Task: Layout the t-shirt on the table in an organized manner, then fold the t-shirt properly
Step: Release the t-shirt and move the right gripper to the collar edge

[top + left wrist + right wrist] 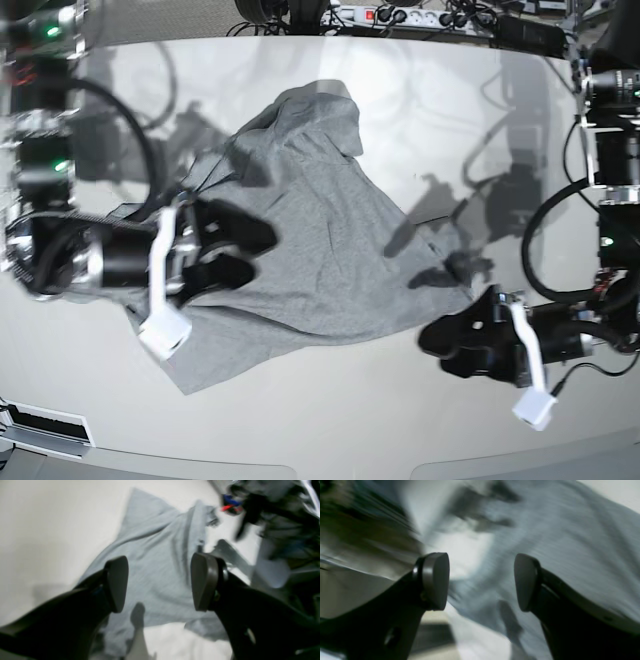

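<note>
The grey t-shirt (320, 250) lies crumpled and spread unevenly in the middle of the glossy off-white table (330, 430), with no lettering showing. In the base view my right gripper (252, 254) hovers over the shirt's left part, open. The right wrist view is blurred, but its fingers (436, 580) stand wide apart above grey cloth (570, 542) with nothing between them. My left gripper (437, 350) sits just off the shirt's lower right corner. In the left wrist view it (160, 582) is open and empty above the shirt (160, 555) and table (37, 530).
A power strip and cables (400, 15) run along the table's far edge. Blurred dark cabling with red and blue wires (232, 505) shows at the top right of the left wrist view. Both arm bases stand at the table's sides.
</note>
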`<state>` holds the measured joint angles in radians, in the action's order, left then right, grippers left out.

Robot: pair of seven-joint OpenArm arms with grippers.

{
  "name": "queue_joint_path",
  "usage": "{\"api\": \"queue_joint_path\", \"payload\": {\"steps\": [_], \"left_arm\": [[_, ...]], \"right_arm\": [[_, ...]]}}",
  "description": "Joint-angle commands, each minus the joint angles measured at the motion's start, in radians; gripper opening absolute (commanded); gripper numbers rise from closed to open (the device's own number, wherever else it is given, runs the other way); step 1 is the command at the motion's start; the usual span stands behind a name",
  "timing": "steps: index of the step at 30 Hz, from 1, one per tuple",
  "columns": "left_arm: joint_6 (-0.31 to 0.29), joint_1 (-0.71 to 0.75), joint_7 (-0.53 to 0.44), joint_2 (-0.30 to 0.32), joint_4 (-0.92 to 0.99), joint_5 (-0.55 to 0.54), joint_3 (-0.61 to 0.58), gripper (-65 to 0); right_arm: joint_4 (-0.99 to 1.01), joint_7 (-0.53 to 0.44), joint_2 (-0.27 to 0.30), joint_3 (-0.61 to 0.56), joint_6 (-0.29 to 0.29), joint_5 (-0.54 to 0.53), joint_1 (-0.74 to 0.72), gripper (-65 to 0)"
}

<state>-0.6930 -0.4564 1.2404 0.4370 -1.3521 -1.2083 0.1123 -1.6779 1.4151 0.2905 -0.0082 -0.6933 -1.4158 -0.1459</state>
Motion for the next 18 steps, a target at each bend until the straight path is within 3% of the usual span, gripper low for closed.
{"api": "queue_joint_path", "payload": {"steps": [1, 5, 9, 12, 14, 18], "left_arm": [[-0.005, -0.022, -0.038, 0.029, -0.015, 0.002, 0.009, -24.5], [-0.005, -0.021, -0.1, 0.074, -0.015, 0.11, 0.009, -24.5], [-0.005, -0.02, -0.127, 0.095, -0.015, 0.168, 0.009, -24.5], [0.017, -0.021, -0.142, 0.098, -0.015, 0.188, 0.009, -24.5], [0.017, -0.021, -0.149, 0.098, -0.015, 0.209, 0.009, -24.5], [0.017, -0.02, -0.147, 0.098, -0.015, 0.213, 0.009, -24.5]], "right_arm": [[-0.016, -0.019, -0.025, 0.008, -0.005, -0.024, -0.003, -29.4], [-0.016, -0.019, -0.148, 0.0, -0.005, -0.023, 0.072, -33.8], [-0.015, -0.019, -0.198, -0.104, -0.005, 0.064, 0.147, -33.8], [-0.015, -0.019, -0.203, -0.242, -0.005, 0.249, 0.193, -33.8], [-0.015, -0.034, -0.193, -0.334, -0.005, 0.435, 0.205, -33.8], [-0.015, -0.267, -0.172, -0.468, -0.005, 0.802, 0.204, -33.8]]}}
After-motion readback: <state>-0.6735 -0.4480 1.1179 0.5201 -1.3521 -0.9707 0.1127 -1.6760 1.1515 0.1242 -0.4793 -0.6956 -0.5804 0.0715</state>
